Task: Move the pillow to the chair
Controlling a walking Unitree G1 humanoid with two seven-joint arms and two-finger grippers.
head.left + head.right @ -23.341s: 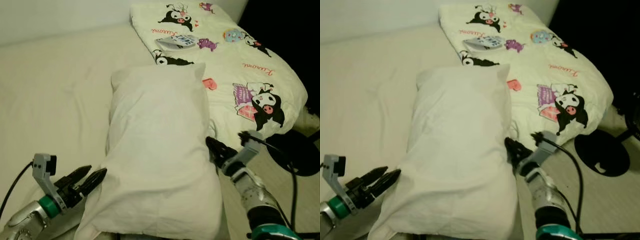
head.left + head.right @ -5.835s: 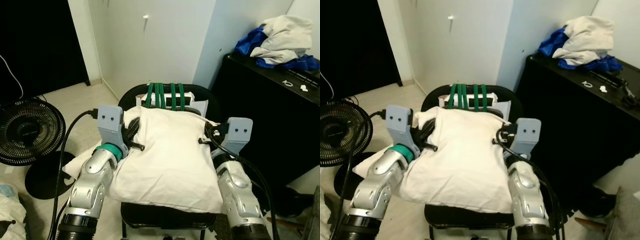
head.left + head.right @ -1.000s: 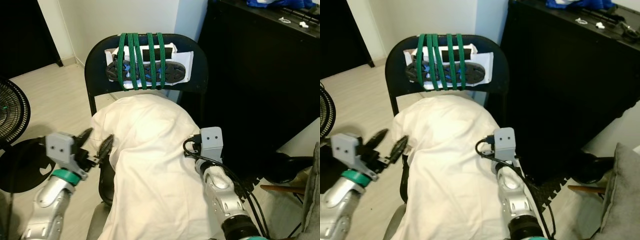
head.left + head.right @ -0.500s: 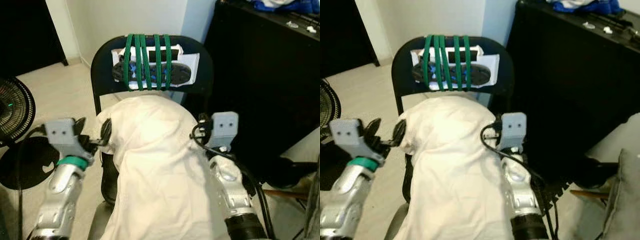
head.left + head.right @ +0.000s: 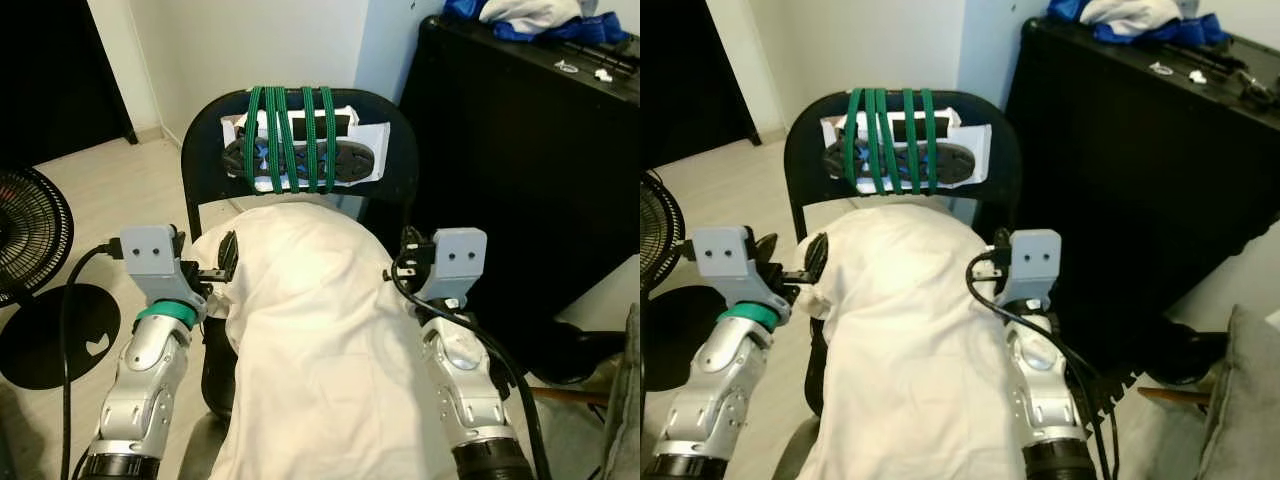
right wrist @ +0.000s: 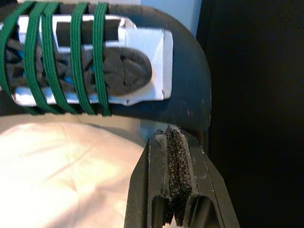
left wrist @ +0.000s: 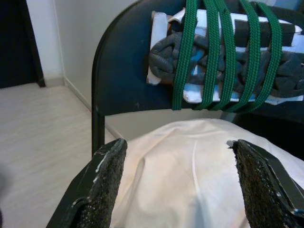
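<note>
Pillow (image 5: 320, 340): white, lying on seat of chair (image 5: 400, 170), top end against the backrest, lower end hanging over the seat's front edge.
Chair: black, folding type; backrest bound with green straps (image 5: 290, 140) holding a dark shoe sole (image 5: 300, 160) and white paper.
Left gripper (image 7: 180, 180): beside pillow's left upper corner, fingers (image 7: 102, 178) spread wide, pillow between them, not pinched.
Right gripper (image 6: 173, 185): at pillow's right edge near the backrest, fingers pressed together, nothing between.
Black cabinet (image 5: 520, 170): right of chair; blue and white clothes (image 5: 520, 15) piled on top.
Fan (image 5: 30, 235): on floor, left of chair.
</note>
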